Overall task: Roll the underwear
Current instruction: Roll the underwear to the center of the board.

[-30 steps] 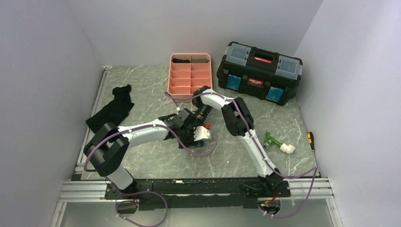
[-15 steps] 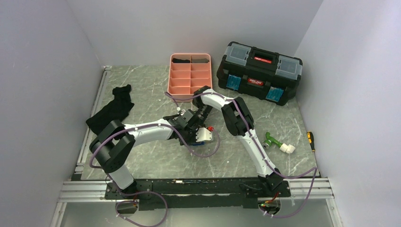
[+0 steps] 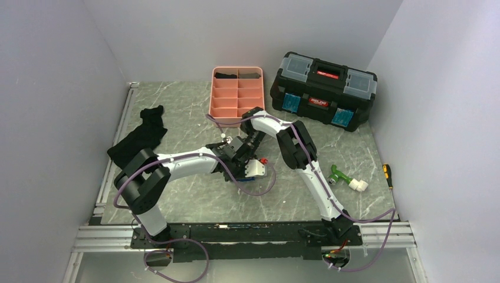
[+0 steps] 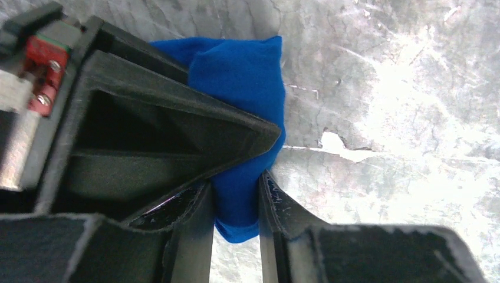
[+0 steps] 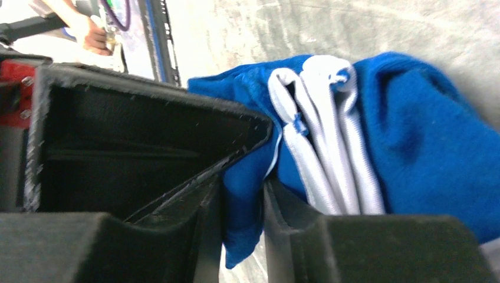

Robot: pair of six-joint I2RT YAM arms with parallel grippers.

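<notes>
The left gripper (image 4: 236, 203) and right gripper (image 5: 243, 218) each pinched a fold of the small bright-blue, white-trimmed fabric underwear (image 4: 239, 76) bunched at their fingertips. A slipping fold might let the roll unravel.

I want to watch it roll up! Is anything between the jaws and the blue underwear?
Nothing visible is in the way. Both wrist views show the underwear pinched right between the left jaws and the right jaws.
</notes>
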